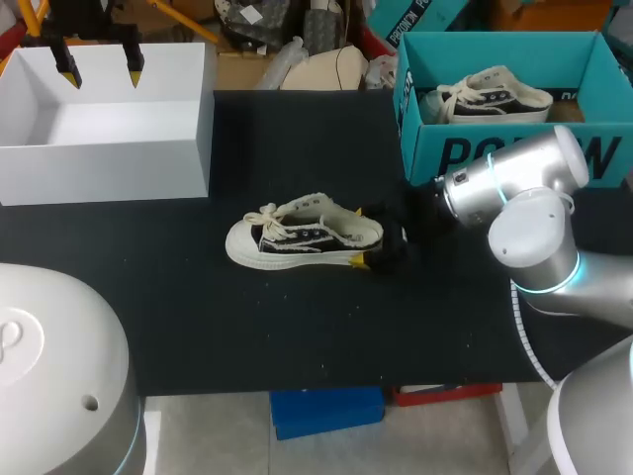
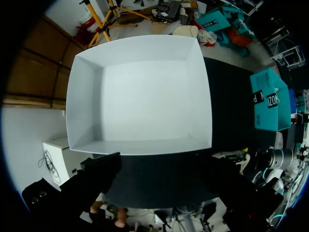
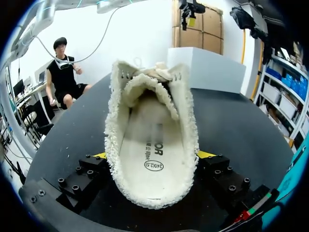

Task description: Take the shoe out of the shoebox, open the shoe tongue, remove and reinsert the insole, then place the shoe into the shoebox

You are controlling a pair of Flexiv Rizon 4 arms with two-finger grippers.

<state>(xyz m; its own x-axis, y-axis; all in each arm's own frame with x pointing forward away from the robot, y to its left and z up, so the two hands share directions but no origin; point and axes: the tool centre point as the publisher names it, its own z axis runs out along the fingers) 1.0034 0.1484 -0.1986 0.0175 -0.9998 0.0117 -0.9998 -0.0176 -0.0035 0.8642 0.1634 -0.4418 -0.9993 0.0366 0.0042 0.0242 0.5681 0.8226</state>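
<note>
A cream and black canvas shoe [image 1: 302,236] lies on its sole in the middle of the black table, toe pointing left. My right gripper [image 1: 365,236] is at its heel, one yellow tip on each side. In the right wrist view the shoe [image 3: 152,111] fills the space between the fingers, both tips pressed against its fuzzy sides, so the gripper is shut on the heel. The cream insole [image 3: 149,150] lies flat inside, and the tongue [image 3: 145,82] and laces sit ahead of it. My left gripper [image 1: 101,67] hangs open, holding nothing, above the white box [image 1: 109,148].
The white box [image 2: 140,147] is empty, at the table's back left. A teal shoebox [image 1: 495,148] at the back right holds a second shoe [image 1: 495,97]. Bare black table [image 1: 297,336] lies in front of the shoe.
</note>
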